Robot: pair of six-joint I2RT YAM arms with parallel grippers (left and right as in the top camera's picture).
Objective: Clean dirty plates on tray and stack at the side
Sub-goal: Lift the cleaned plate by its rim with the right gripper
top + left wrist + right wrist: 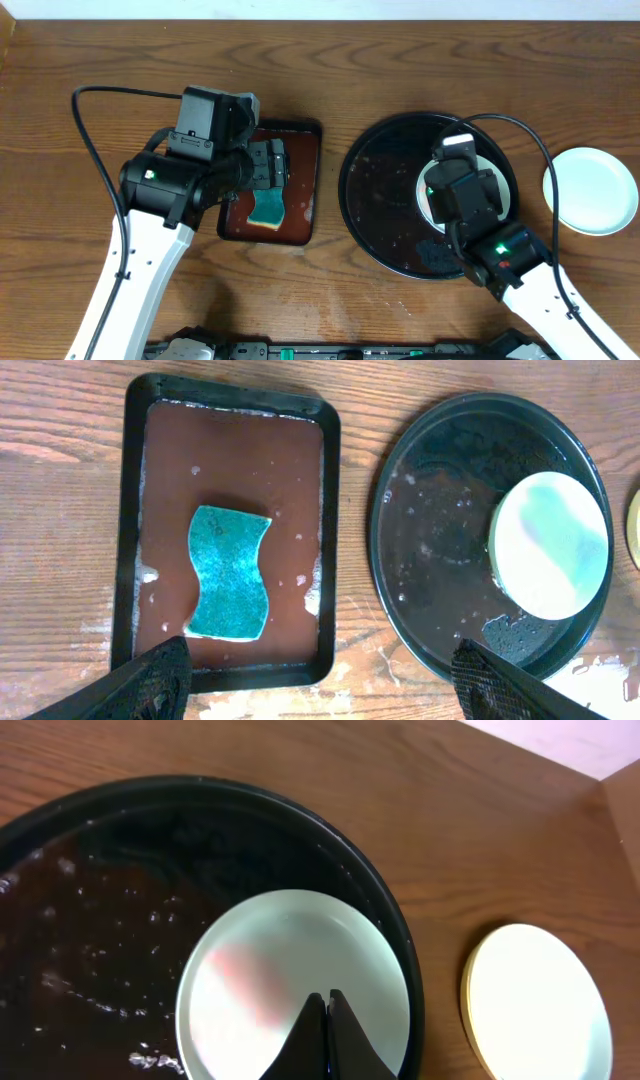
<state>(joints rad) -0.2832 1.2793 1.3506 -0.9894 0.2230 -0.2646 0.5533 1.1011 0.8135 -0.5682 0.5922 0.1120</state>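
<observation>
One pale mint-white dirty plate (270, 970) with a faint red smear lies in the right part of the large round black tray (120, 870). It also shows in the overhead view (424, 200) and the left wrist view (550, 545). My right gripper (328, 1002) is shut, its tips over the plate's middle, holding nothing I can see. Two more plates are stacked (540, 1005) on the table right of the tray, a pale one on a yellow one (590, 190). My left gripper (320, 690) is open and empty above the small reddish-brown tray.
A teal sponge (228, 573) lies in the wet reddish-brown rectangular tray (165, 480), left of the black tray (385, 200). Water drops cover the black tray's floor. White suds spot the wood (270, 705) in front of the brown tray.
</observation>
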